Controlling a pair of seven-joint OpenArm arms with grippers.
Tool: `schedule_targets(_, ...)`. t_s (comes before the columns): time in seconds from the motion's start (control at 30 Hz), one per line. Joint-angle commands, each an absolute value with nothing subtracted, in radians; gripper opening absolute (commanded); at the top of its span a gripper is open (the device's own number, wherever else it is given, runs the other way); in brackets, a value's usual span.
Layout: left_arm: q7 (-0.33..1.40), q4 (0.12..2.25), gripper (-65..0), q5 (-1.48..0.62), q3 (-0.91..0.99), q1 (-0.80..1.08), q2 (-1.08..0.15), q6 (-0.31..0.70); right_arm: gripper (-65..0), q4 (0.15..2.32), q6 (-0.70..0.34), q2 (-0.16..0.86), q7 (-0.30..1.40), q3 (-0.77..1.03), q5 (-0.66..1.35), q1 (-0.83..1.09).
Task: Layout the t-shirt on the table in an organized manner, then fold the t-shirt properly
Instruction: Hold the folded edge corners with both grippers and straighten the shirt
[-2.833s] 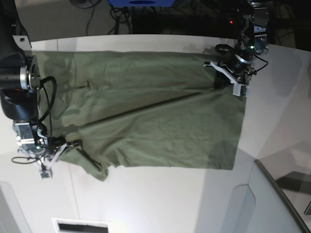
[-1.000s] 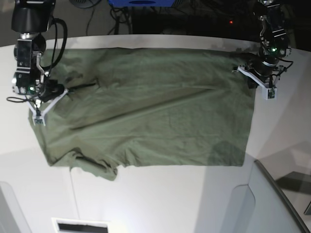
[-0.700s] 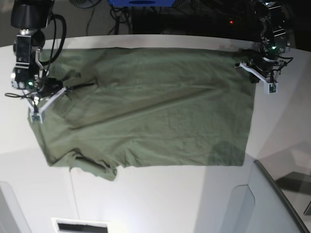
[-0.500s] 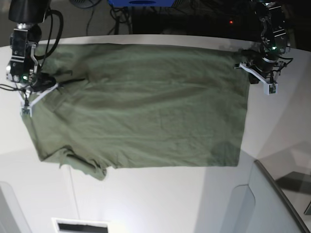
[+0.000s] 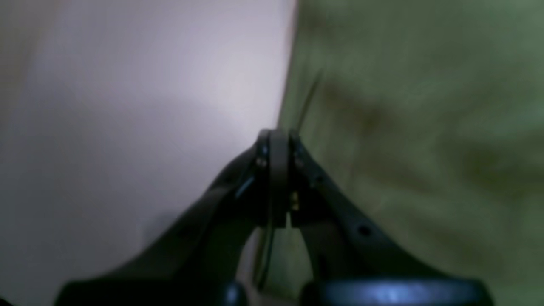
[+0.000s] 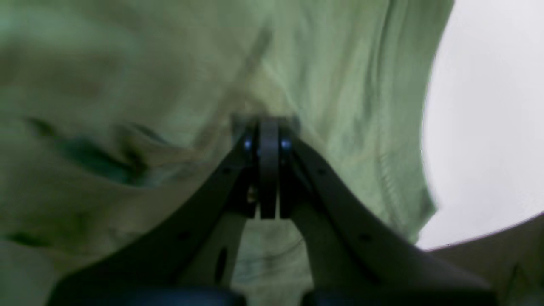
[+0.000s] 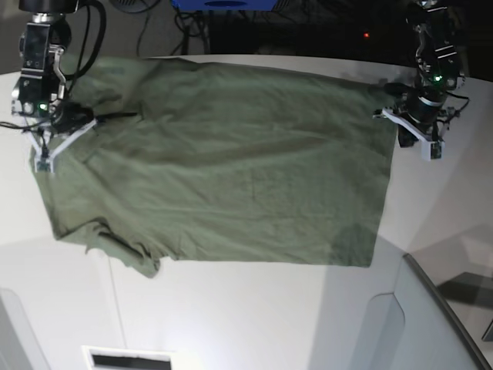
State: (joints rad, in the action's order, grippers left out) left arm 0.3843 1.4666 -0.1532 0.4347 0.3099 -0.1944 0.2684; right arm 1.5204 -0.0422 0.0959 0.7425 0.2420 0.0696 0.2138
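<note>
both grippers—left (image 7: 394,122), right (image 7: 68,129)—closed, seemingly pinching t-shirt (image 7: 231,162) edges

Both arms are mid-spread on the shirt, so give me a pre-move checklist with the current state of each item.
1. Left claw closed on the t-shirt at its edge: ok; the left wrist view shows the jaws pressed together right at the fabric border.
2. Right claw closed on the t-shirt: ok; the right wrist view shows the jaws shut with cloth gathered at the tip.
3. Body of the shirt spread flat on the table: ok, only light creases.
4. Near corner on the right claw's side flat: not ok; it is bunched and folded over.
5. Far edge fully on the table: cannot tell; it sits at the table's dark back rim.
</note>
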Motion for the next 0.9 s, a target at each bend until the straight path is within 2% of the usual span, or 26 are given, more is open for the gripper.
schedule_targets(0.0,0.369,1.517,-65.0,-0.157,0.437,0.323,-0.205,0.268,-64.8,1.561,-0.041,0.108,0.728,0.243,0.067,0.202)
schedule_targets(0.17,0.472,1.595,-65.0,-0.157,0.418,0.343,-0.154,0.272,-64.8,1.600,-0.041,0.108,0.788,0.243,0.067,0.203)
schedule_targets(0.37,0.469,1.498,-65.0,-0.147,0.352,0.348,-0.156,0.272,-64.8,1.600,-0.041,0.105,0.845,0.243,0.067,0.222)
schedule_targets(0.57,0.430,1.420,-65.0,-0.145,0.355,0.360,-0.162,0.272,-64.8,1.491,-0.042,0.111,0.794,0.243,0.067,0.193)
schedule_targets(0.87,0.429,1.412,-65.0,-0.147,0.357,0.406,-0.177,0.271,-64.8,1.336,-0.044,0.124,0.722,0.239,0.067,0.127)
